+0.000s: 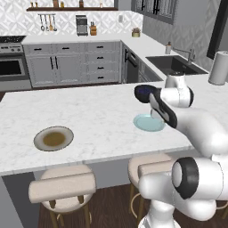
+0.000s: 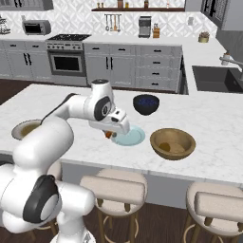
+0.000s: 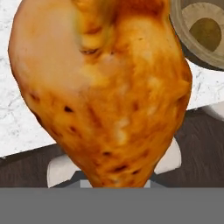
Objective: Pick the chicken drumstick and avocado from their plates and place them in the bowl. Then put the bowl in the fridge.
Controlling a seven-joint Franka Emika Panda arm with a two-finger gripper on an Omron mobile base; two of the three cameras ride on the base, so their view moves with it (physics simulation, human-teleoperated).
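Two plates (image 1: 54,138) — one drumstick (image 3: 105,87) clamped in the claw (image 2: 110,133).

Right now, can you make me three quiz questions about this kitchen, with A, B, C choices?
1. Where is the chicken drumstick?
A. in the gripper
B. in the sink
C. on a stool

2. What colour is the plate under the gripper?
A. red
B. pale teal-blue
C. black

3. What is in the wooden bowl?
A. the drumstick
B. an apple
C. no drumstick yet

Answers: 1 A, the drumstick sits right in front of the hand camera, lifted. 2 B, it shows pale teal-blue on the counter. 3 C, the drumstick hangs over the plate, beside the bowl.
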